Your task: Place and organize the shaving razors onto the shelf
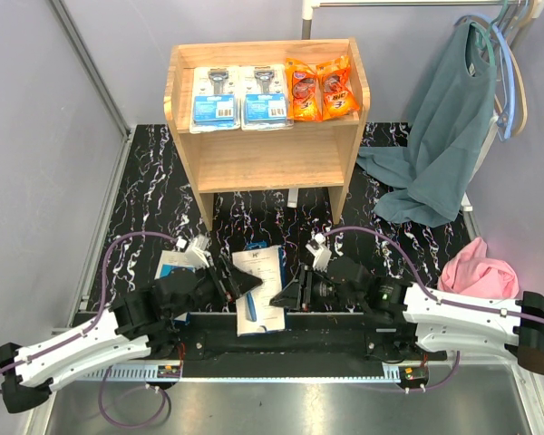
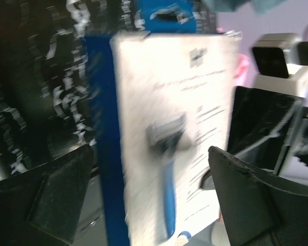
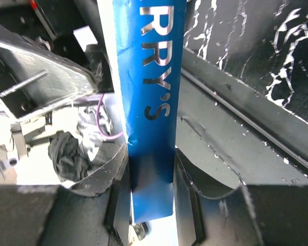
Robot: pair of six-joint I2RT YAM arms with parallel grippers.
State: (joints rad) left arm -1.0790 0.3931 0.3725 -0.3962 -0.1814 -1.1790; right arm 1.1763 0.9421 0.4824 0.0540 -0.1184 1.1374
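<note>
At 6 o'clock on the surface (image 1: 150,195), the right claw (image 1: 277,298) is clamped on a white-and-blue razor box (image 1: 261,270). The left claw (image 1: 245,284) gapes apart around it. At 12 o'clock, the shelf (image 1: 267,161) carries blister packs (image 1: 216,98) and orange packets (image 1: 303,91).

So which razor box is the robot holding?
The white-and-blue flat box in the middle: the right gripper pinches its blue edge. The matching box lies on the black marbled table beside the left arm.

The shelf (image 1: 263,161) is pale wood; the blisters (image 1: 216,98) have blue cards; the packets (image 1: 305,91) are glossy orange; the flat box (image 1: 258,288) is white (blue edge, silver lettering); the tabletop (image 1: 150,195) is black with white veins.
</note>
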